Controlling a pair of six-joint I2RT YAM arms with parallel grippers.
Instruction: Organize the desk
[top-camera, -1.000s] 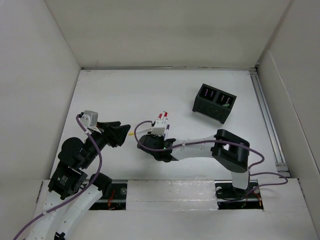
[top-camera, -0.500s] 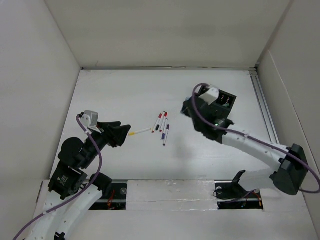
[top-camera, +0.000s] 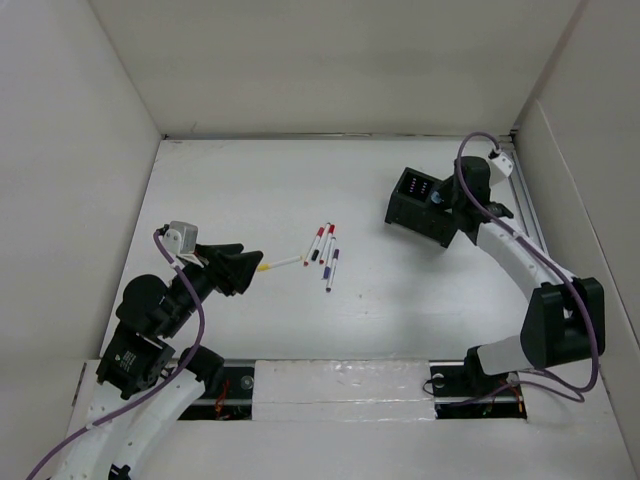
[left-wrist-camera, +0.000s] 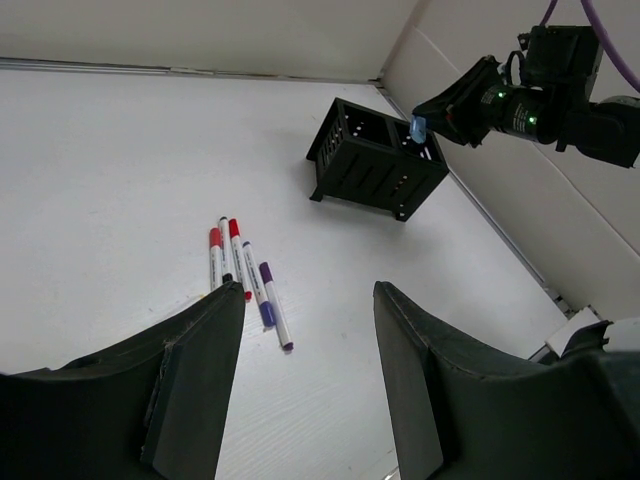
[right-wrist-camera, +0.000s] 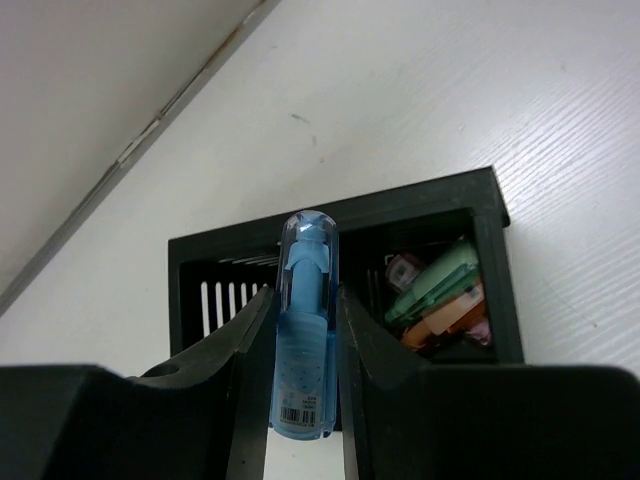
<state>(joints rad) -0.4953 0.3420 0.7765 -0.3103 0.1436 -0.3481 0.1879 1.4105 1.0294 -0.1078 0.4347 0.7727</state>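
Right wrist: black box below R gripper (right-wrist-camera: 303, 300)

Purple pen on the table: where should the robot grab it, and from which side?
Probably the half nearer the arms, from straight above, with the jaws across it. The purple pen lies flat on the desk, and that end sticks out past the red pens beside it, so there looks to be room on both sides.
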